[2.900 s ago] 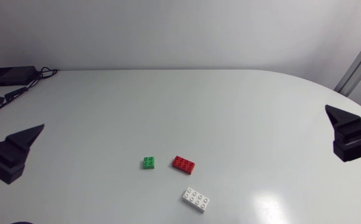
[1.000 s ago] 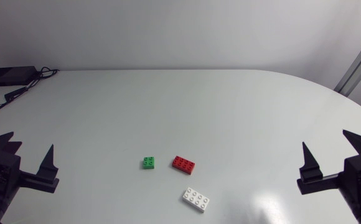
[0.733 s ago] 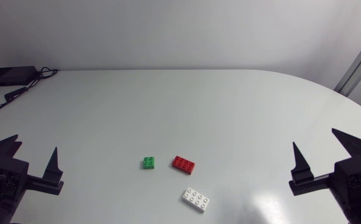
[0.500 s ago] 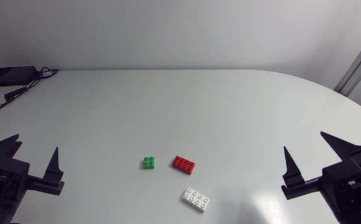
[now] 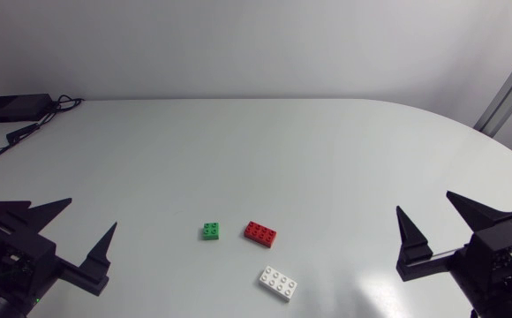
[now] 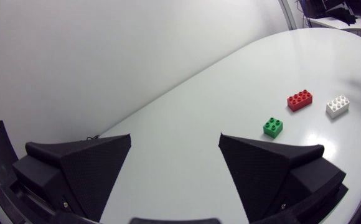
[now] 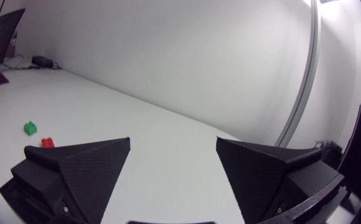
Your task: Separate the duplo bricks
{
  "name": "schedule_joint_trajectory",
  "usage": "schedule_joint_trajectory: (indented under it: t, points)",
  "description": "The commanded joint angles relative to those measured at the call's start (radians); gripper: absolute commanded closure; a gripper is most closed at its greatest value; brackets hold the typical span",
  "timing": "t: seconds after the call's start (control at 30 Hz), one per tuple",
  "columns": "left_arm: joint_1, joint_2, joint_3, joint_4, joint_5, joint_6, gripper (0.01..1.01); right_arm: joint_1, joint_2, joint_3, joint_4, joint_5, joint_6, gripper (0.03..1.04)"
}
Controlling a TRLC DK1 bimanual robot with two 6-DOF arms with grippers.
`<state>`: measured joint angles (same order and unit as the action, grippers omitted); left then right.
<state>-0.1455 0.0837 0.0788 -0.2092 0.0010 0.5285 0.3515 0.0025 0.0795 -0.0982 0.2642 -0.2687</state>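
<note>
Head view shows the green brick [image 5: 210, 230], red brick [image 5: 260, 233] and white brick [image 5: 277, 283] lying unjoined mid-table, while the left gripper [image 5: 91, 214] and right gripper [image 5: 425, 202] hang wide apart and empty at the sides; separating looks finished, so probably no grasp is needed next.

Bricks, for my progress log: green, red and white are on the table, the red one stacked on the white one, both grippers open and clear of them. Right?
No. In the head view the red brick lies on the table, apart from the white brick. The green brick is on the table, and the left gripper and right gripper are open, clear of them.
</note>
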Motion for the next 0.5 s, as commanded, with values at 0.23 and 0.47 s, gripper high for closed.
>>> schedule_joint_trajectory:
  t: [0.23, 0.47]
  points:
    - [0.224, -0.088, -0.014, -0.032, 0.021, -0.032, 0.041, -0.009, -0.007, -0.035, -0.034, -0.003, 0.168, 0.07]
    - [0.219, -0.096, -0.014, -0.025, 0.05, -0.024, 0.041, -0.184, -0.006, -0.035, -0.038, -0.011, 0.174, 0.07]
